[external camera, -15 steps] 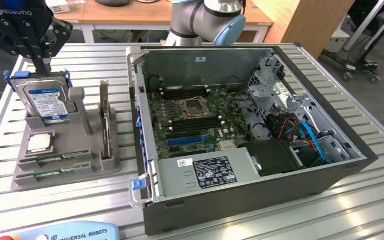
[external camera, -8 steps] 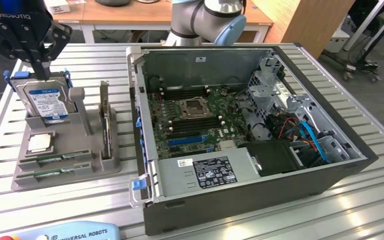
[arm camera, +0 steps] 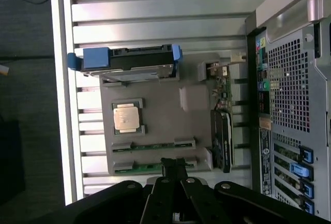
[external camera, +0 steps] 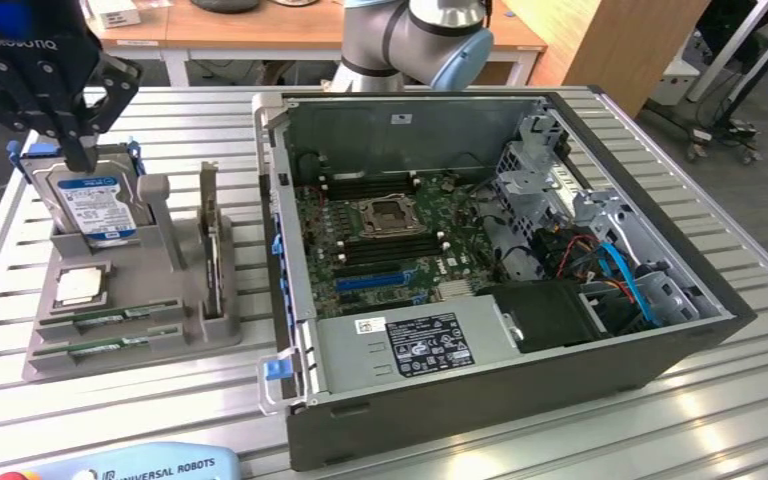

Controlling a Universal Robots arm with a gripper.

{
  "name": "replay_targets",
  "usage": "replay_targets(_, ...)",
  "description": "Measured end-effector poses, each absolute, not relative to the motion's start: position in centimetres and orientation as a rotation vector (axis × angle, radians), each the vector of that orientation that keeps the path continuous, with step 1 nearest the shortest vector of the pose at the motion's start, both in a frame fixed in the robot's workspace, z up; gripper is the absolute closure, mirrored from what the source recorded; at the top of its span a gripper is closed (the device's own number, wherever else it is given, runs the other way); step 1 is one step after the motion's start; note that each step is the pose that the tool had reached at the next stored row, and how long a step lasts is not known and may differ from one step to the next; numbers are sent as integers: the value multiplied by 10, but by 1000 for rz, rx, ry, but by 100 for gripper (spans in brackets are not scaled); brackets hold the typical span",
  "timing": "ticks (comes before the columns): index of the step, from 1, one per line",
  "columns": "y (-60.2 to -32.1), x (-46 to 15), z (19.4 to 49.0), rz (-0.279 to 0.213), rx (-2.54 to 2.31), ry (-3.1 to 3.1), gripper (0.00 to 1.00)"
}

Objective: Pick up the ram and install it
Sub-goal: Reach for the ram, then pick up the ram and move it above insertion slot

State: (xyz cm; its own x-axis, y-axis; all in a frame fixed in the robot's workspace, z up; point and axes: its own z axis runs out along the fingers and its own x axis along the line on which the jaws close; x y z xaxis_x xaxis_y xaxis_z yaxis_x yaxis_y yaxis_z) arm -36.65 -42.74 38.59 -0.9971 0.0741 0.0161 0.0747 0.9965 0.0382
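— While the computer case (external camera: 518,400) (arm camera: 295,94) lies opened on the slatted table (external camera: 704,420), where is the ram (external camera: 107,319) (arm camera: 152,145) placed?
— It is lodged in a slot of the grey holder (external camera: 157,260) (arm camera: 165,115) (a second stick (external camera: 91,347) (arm camera: 139,168) is set just beside it), at the exterior view's left of the case.
— And the gripper (external camera: 77,152) (arm camera: 174,164)?
— It is held above the holder, near the upright hard drive (external camera: 91,205) (arm camera: 134,61); its jaws are pressed together and, as far as can be made out, nothing is gripped.
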Motion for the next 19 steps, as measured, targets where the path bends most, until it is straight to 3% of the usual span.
replay_targets(19, -445, -367, 386, -61, -116, -3124, 90)
